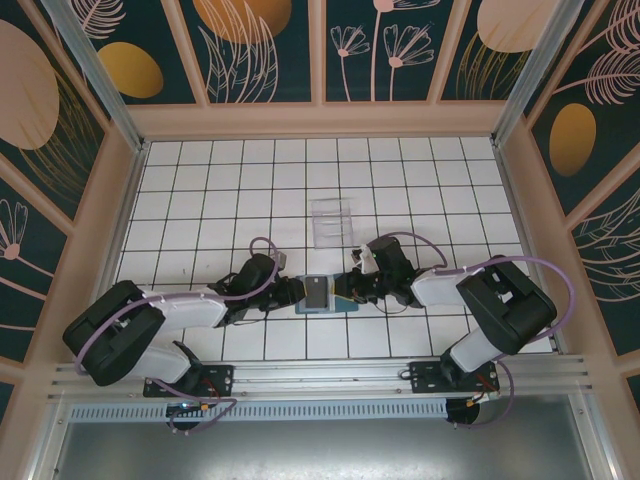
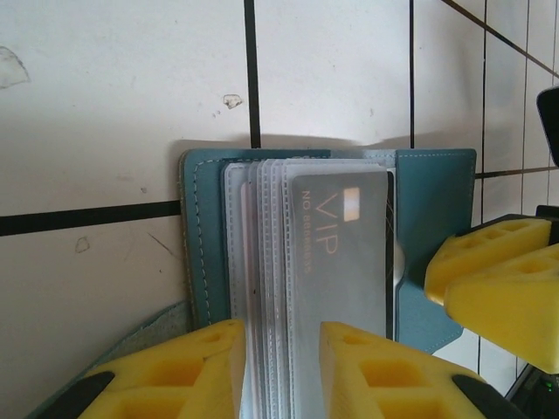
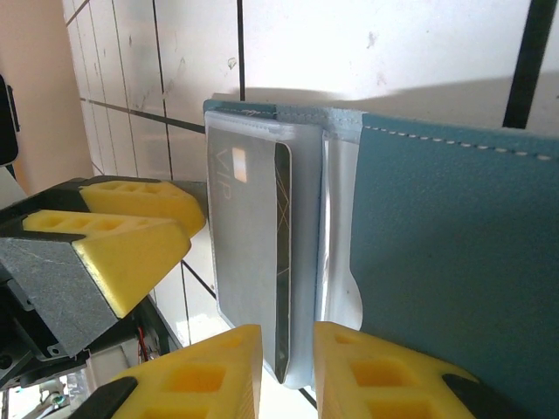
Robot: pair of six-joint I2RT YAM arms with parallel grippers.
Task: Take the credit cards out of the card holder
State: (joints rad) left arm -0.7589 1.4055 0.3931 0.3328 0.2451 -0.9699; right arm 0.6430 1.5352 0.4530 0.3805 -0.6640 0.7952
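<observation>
Extraction step; grey VIP credit card (image 2: 341,262) sits sleeved in the open soft teal bifold card holder (image 2: 432,209), between left claw (image 2: 281,367) and right claw (image 3: 288,367), both narrow, grip unclear; next: firm pinch, straight pull.

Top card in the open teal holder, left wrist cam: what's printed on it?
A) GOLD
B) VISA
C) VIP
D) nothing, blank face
C: the grey card lying on the open card holder reads VIP beside a small pale chip in the left wrist view, and the same letters show on it in the right wrist view.
</observation>
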